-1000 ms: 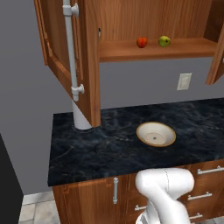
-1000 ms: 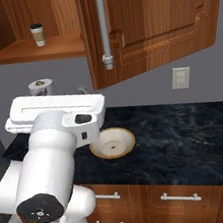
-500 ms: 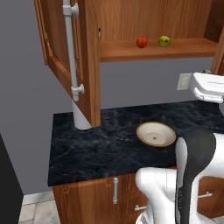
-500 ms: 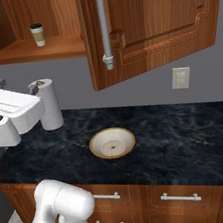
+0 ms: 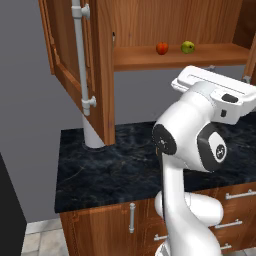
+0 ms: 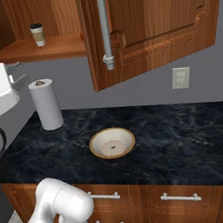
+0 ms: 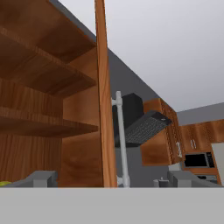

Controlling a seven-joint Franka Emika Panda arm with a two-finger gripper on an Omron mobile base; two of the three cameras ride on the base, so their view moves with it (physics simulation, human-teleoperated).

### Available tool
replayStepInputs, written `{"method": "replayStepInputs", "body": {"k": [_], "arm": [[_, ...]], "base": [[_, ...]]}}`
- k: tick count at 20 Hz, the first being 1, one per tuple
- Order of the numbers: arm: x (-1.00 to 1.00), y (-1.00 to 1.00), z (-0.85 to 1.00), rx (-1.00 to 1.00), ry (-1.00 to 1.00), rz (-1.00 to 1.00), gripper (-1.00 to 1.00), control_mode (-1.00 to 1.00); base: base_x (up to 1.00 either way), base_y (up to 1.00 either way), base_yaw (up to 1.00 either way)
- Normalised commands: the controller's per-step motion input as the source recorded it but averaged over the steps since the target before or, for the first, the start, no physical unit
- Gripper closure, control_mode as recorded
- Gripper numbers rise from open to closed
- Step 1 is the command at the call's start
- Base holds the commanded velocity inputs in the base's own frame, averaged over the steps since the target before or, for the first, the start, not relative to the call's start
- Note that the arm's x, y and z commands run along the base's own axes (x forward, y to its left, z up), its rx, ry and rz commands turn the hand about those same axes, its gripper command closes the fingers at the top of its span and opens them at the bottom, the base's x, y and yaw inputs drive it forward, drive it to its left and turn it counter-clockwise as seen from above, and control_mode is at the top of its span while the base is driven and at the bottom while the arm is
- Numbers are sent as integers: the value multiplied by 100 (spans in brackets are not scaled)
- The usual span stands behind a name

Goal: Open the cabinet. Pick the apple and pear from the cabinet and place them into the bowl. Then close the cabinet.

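Pushing the right cabinet door further open is the step I judge to be in hand; both raised-panel doors of the reddish-brown wooden wall cabinet (image 5: pixel 150 22) stand swung open and no fruit has been taken yet. The apple sits on the lower shelf, with the small yellow-green pear (image 5: pixel 188 47) just beside it on its right, the two apart and not touching. The shallow round bowl with the tan rim and cream speckled inside (image 6: pixel 112 142) waits on the dark marbled surface (image 6: pixel 178 139), below the cabinet and holding nothing.

To take the apple well after that, the hand should come in between the open doors at shelf height, level with the fruit, and straddle the apple from its free left side so the pear is not nudged and set rolling. The open door and its long silver bar handle (image 7: pixel 122 140) show close by in the hand view, so a wide swing risks clipping the door's edge.

The white arm's head (image 5: pixel 215 92) is raised just under the shelf. The fingers (image 7: pixel 111 180) are spread about as wide as they go, with nothing between them and nothing touching them.
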Motion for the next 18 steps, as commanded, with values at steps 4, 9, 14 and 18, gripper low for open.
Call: {"method": "replayStepInputs", "body": {"k": [4, 9, 14, 18], "arm": [[87, -54, -11, 4, 4, 1, -100, -100], [99, -54, -7, 6, 8, 1, -100, -100], [36, -86, 0, 13, 13, -5, -100, -100], [-10, -100, 0, 14, 10, -21, -100, -100]], "base": [[0, 0, 0], [0, 0, 0], [0, 0, 0], [0, 0, 0]]}}
